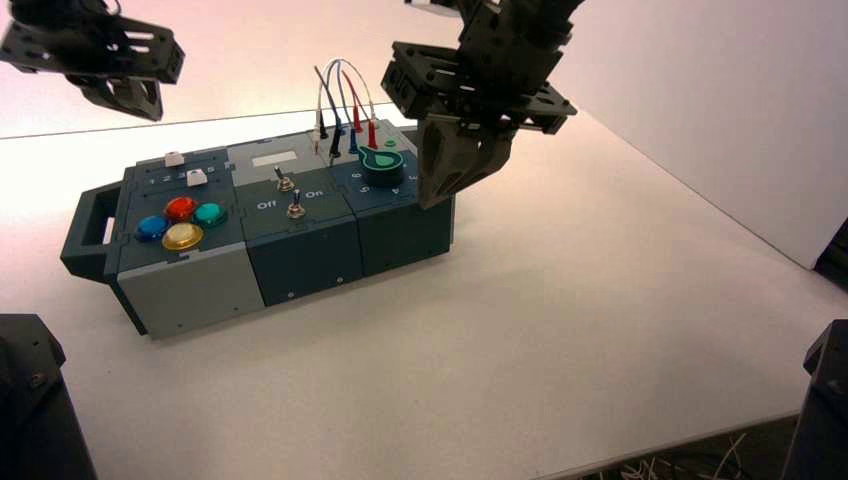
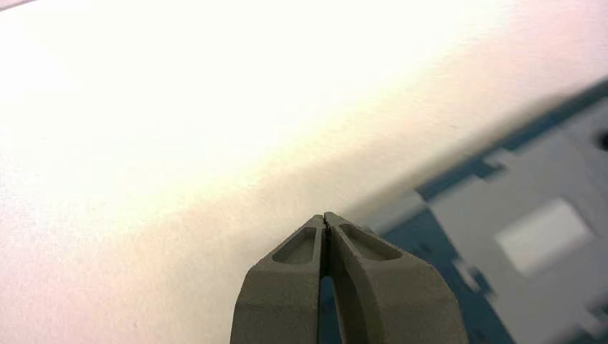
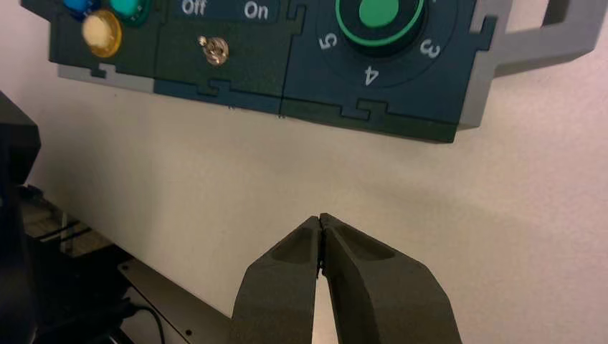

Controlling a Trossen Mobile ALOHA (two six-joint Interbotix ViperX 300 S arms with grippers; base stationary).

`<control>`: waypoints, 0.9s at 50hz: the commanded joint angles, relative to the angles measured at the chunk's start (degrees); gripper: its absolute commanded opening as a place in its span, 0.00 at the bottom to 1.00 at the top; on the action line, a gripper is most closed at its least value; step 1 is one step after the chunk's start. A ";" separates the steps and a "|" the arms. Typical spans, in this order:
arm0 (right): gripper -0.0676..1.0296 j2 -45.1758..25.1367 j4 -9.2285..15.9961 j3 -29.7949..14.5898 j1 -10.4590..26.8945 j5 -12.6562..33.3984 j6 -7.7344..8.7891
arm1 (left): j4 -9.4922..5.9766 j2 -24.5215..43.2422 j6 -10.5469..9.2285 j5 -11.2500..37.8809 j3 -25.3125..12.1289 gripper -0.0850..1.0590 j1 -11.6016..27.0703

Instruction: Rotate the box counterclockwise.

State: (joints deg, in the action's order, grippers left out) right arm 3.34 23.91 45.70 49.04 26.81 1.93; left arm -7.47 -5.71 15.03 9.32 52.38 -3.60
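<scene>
Overhead, the right gripper (image 1: pixel 440 190) hangs clenched at the dial end of the box (image 1: pixel 270 225), which lies askew on the white desk (image 1: pixel 560 330), while the left gripper (image 2: pixel 325 218), also clenched, hovers behind its button end.

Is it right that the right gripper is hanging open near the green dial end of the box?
Not quite: the right gripper is shut, its fingertips touching in the right wrist view. It does hang near the green dial end of the box.
</scene>
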 commanded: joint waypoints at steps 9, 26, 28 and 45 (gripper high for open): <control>0.04 -3.43 1.76 -3.08 0.53 -0.09 -0.09 | 0.09 9.14 2.11 -0.62 -9.40 0.04 -1.23; 0.04 -11.16 3.08 -7.38 0.62 0.18 0.00 | 0.00 15.56 2.64 -0.35 -13.62 0.04 -1.76; 0.04 -11.95 3.08 -7.73 0.70 0.18 0.09 | 0.00 15.56 2.64 -0.35 -13.71 0.04 -1.76; 0.04 -17.75 2.29 -10.81 0.53 0.97 0.70 | -0.79 13.01 2.37 2.72 -12.74 0.04 -1.76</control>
State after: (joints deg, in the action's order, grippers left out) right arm -15.03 26.46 36.65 49.22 27.69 2.29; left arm -8.09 10.11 17.23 11.78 40.08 -5.01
